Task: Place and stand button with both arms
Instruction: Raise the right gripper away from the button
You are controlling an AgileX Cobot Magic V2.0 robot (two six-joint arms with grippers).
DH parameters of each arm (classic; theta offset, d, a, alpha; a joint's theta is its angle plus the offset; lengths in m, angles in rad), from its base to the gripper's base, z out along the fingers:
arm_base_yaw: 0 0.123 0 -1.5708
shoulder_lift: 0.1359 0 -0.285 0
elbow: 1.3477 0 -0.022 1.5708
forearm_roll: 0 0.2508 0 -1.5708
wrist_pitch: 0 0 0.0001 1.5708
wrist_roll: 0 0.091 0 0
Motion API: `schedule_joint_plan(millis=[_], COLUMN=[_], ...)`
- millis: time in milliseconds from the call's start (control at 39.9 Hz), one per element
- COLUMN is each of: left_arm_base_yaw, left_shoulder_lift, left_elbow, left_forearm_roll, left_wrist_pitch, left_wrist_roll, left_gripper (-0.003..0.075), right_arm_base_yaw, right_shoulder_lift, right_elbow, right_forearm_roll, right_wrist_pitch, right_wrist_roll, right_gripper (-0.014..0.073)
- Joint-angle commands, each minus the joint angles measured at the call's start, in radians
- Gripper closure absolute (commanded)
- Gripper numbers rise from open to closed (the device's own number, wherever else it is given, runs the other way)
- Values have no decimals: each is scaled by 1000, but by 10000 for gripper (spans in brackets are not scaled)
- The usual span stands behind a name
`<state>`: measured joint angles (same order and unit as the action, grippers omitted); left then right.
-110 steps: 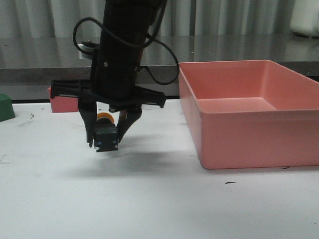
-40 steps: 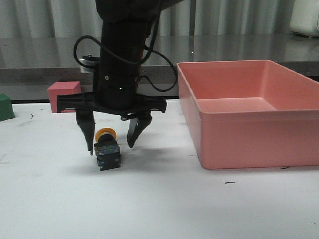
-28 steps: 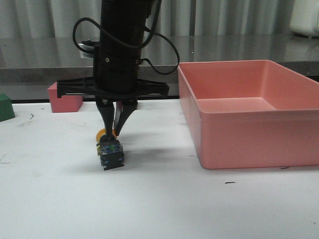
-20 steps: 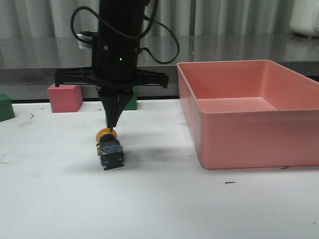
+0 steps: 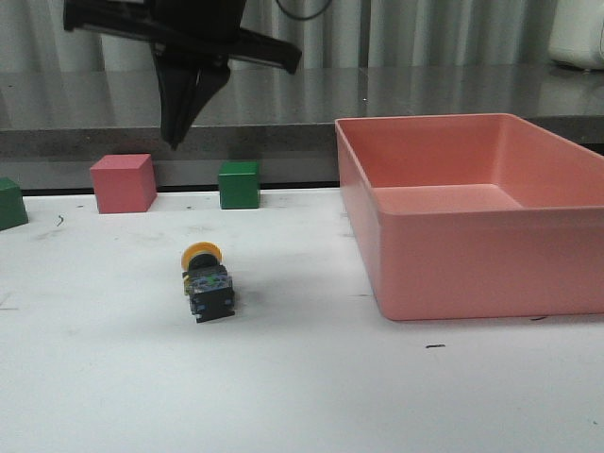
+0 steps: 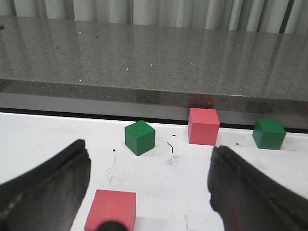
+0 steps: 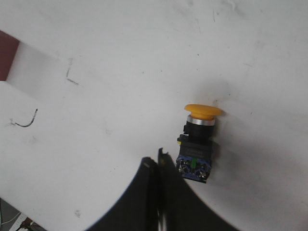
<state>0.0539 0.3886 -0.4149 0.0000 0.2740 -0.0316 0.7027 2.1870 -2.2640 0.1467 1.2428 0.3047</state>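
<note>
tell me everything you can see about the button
The button is a small push-button switch: a yellow mushroom cap, a pale metallic collar under it, a black blocky body and a base end showing blue and green bits. It lies on its side on the white table, cap towards the back, base towards the camera, left of the pink bin. Nothing grips it; the right gripper hangs shut above it, apart.

The right claw [image 5: 177,132] is seen as matte black, with a flat crossbar above two dark fingers that taper to points. In the right wrist view the fingers [image 7: 153,192] are shown as smooth, curved black blades. The left claw [image 6: 149,187] is formed by two broad, rounded dark fingers.
</note>
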Motion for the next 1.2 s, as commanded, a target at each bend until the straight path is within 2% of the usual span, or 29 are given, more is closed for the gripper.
schedule_joint_plan(millis=[0,176,527,702,853,978,1179], left_arm_base_yaw=[0,0,0,0,0,0,0], left_shoulder_lift=[12,12,12,12,12,12,12], left_elbow=[-39,-39,-39,-39,-39,-39,-39], left_forearm_roll=[-7,-7,-7,-7,-7,-7,-7], left_wrist_pitch=[-81,-81,-81,-81,-81,-81,-81], left_wrist_roll=[-11,-11,-11,-11,-11,-11,-11], left_gripper=[229,229,229,229,229,230,229], right_arm_base_yaw=[-22,-74,-333,-443,-499,-501,-501], right_shoulder_lift=[-127,-266,-572,-728,-896,-1041,-1269], right_elbow=[-22,78,461,670,877,1070,1369], right_forearm_roll=[16,10,-158,-178,-195,-256,-280], right_wrist_pitch=[102,102,92,33,-96,-243,-501], right_wrist_roll=[-48,-84,-93,-93,-93,-93,-93], right_gripper=[664,664,664,664,664,664,664])
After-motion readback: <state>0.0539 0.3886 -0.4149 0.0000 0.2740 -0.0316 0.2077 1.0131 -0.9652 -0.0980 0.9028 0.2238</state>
